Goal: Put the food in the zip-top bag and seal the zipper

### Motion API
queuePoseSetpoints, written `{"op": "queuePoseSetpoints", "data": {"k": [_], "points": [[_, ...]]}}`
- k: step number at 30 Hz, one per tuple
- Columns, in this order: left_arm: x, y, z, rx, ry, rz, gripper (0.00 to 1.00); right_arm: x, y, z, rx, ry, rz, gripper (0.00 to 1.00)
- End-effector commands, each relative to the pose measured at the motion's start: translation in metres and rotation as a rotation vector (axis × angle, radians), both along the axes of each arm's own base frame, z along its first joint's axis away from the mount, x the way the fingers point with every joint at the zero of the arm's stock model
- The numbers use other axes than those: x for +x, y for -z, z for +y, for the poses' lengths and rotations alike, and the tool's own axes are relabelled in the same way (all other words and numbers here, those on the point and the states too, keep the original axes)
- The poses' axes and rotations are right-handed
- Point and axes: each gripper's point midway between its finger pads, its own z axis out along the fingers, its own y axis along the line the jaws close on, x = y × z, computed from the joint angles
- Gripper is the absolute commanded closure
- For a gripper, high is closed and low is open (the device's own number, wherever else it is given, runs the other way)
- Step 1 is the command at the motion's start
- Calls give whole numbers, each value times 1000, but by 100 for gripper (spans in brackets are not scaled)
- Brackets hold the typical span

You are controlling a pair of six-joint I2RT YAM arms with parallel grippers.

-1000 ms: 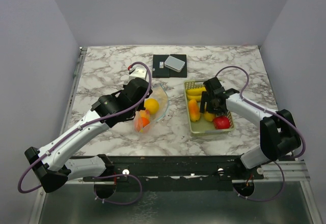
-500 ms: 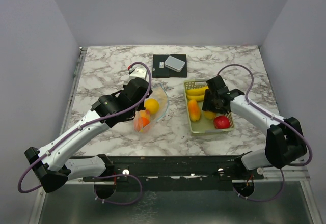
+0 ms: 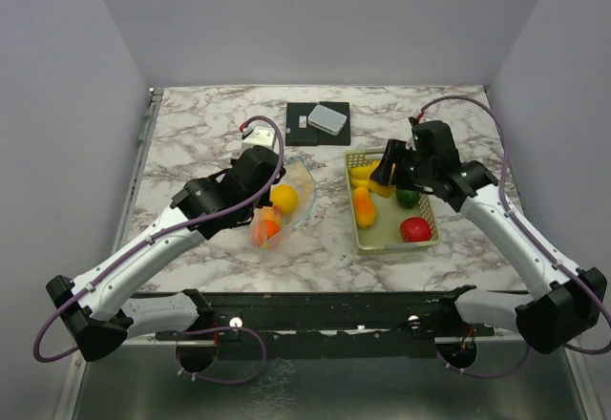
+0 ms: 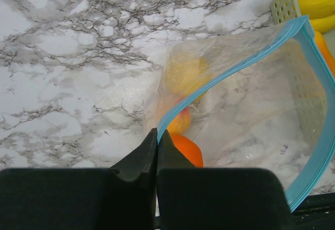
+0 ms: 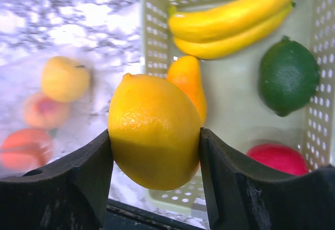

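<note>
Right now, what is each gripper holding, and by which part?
Right gripper: a lemon, across its middle. Left gripper: the zip-top bag, pinched at its zipper.

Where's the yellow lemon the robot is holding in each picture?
Top view: right of middle, the lemon in the right pincer, at the basket.
Left wrist: not in it.
Right wrist: dead centre, pinched in the pincer.
Shared landmark: the slotted basket, in all three.

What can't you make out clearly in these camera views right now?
Left wrist view: zip-top bag, lower part hidden behind the left gripper.
Right wrist view: fruits in the bag blurred, kinds unclear.
Right wrist view: red fruit partly behind the right gripper holding the lemon.
Top view: grey object at rear, too small to identify.
</note>
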Motion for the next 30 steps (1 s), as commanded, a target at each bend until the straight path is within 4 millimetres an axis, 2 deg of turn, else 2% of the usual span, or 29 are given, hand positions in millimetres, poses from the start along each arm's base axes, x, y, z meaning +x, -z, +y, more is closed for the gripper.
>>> {"op": "queuePoseSetpoints", "data": {"k": [1,4,9,15,22,30], "points": [[1,-9,-1,-23,3,-15,100,-9,-53,27,134,-150,-95,72],[1,-9,-1,-25,4,-15,100,-16,-80,47,200,-242,-149,73],[1,-8,-3,-24,9,-10,100,-30,-114,80,244,-359,-230,73],[1,-8,-3,-21,10,-8,100,-54,-138,125,251,-490,-291,73],[2,-8,-4,-23,11,-9,100,-72,-144,167,269,-585,-306,72],[1,-9,-6,-31,18,-6,100,-81,-124,200,237,-637,-271,72]]}}
